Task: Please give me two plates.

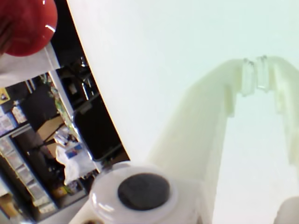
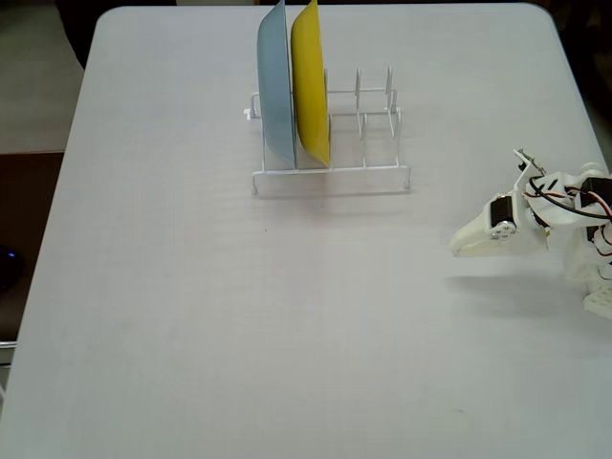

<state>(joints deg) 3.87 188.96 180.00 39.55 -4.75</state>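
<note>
In the fixed view, a light blue plate [image 2: 275,91] and a yellow plate [image 2: 312,81] stand in a white wire rack [image 2: 330,177]. The tabletop [image 2: 239,316] is pale grey-white, the hand [image 2: 466,249] cream-white.

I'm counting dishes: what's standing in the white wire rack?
In the fixed view the rack holds two upright plates side by side at its left end: a light blue plate and a yellow plate. The right-hand slots are empty.
</note>
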